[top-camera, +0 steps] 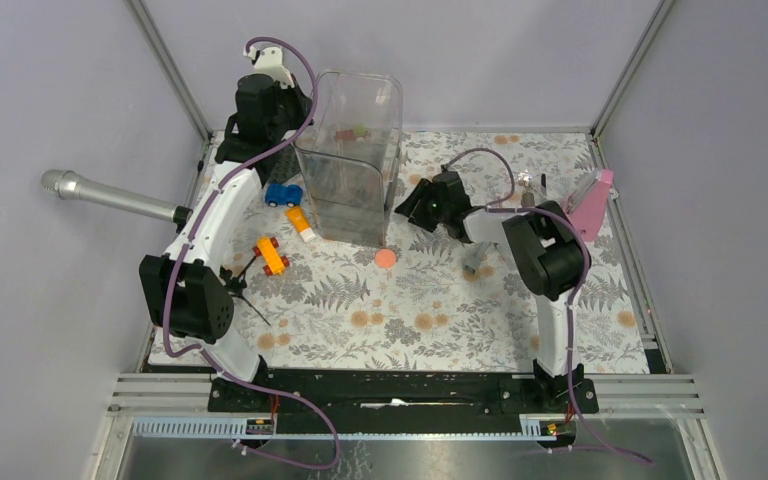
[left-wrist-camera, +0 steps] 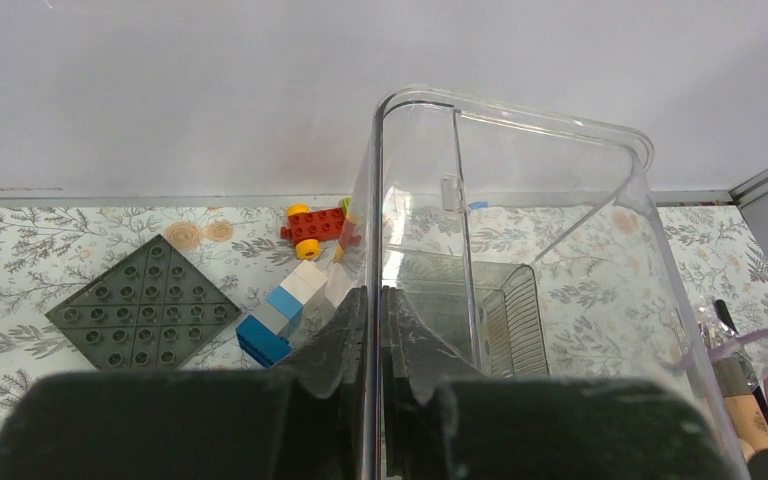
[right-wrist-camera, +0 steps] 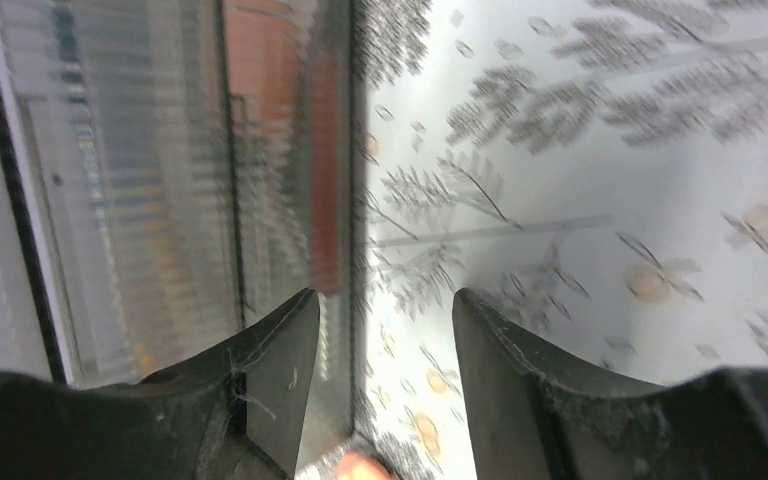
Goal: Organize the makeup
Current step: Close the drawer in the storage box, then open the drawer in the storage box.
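Pinching the thin wall of the clear organizer (top-camera: 350,150), the left fingers (left-wrist-camera: 345,340) are pressed together on it at the rim, probably to keep the tall, light box from sliding or tipping while it is filled; the right fingers (right-wrist-camera: 280,370) are spread, with the organizer's near corner edge showing between them, and I cannot tell whether either one touches it. A coral-pink disc (top-camera: 386,258) lies loose on the bench (top-camera: 440,320) just in front of that corner, so it looks like the next piece to lift; the brushes (left-wrist-camera: 745,410) lie well apart at the right rear, beside a pink item (top-camera: 592,210) I cannot name. A blue toy car (top-camera: 282,194) and an orange tube (top-camera: 301,222) crowd the organizer's left foot; a silver microphone (top-camera: 110,195) pokes in beside the left arm; a dark studded plate (left-wrist-camera: 140,310) and other blocks lie behind.
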Tool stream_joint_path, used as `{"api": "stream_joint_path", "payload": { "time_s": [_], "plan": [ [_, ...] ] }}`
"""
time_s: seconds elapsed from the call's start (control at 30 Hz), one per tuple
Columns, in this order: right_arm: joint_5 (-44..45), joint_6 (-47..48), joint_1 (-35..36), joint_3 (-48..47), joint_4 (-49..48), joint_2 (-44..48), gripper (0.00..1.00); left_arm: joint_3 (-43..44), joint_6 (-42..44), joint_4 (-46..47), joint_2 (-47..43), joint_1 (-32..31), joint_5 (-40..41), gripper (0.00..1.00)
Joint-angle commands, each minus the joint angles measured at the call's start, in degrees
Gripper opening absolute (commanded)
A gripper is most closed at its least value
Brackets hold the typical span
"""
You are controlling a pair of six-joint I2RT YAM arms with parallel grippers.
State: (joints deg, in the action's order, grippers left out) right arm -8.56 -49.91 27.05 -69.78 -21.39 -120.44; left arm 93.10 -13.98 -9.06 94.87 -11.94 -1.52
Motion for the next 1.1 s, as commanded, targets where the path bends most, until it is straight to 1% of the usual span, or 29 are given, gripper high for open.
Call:
{"api": "stream_joint_path", "payload": {
  "time_s": [0.0,0.2,0.3,0.4,0.5,0.57,0.87,1.07],
  "plan": [
    [1.8,-3.3,-2.3,7.3,-3.4,6.3,0.59,-1.9,-0.3,-8.1,1.5,-1.3,-4.4,0.07],
    [-3.8,-9.5,-4.2,16.5,-21.5,9.3,0.57,-1.9,-0.3,-8.1,1.7,-1.3,-4.3,0.07],
    [-7.0,-13.9,-4.4,17.6,-30.3,8.8,0.56,-2.0,-0.2,-8.1,1.7,-1.3,-4.1,0.07],
    [-10.0,-19.1,-4.5,17.7,-39.3,6.9,0.51,-2.0,-0.2,-8.1,1.6,-1.3,-4.2,0.07],
    [-11.1,-23.8,-4.5,17.7,-47.0,5.3,0.50,-2.0,-0.2,-8.1,1.8,-1.3,-4.2,0.07],
    [-11.3,-25.5,-4.5,17.0,-48.6,4.4,0.50,-2.0,-0.2,-8.1,1.8,-1.3,-4.3,0.07],
    [-13.7,-30.3,-4.5,12.0,-48.6,-1.7,0.51,-1.9,-0.2,-8.1,1.8,-1.3,-4.4,0.07],
    [-16.0,-33.6,-4.5,8.7,-53.9,-5.7,0.51,-1.8,-0.3,-8.1,2.0,-1.3,-4.6,0.07]
  ]
}}
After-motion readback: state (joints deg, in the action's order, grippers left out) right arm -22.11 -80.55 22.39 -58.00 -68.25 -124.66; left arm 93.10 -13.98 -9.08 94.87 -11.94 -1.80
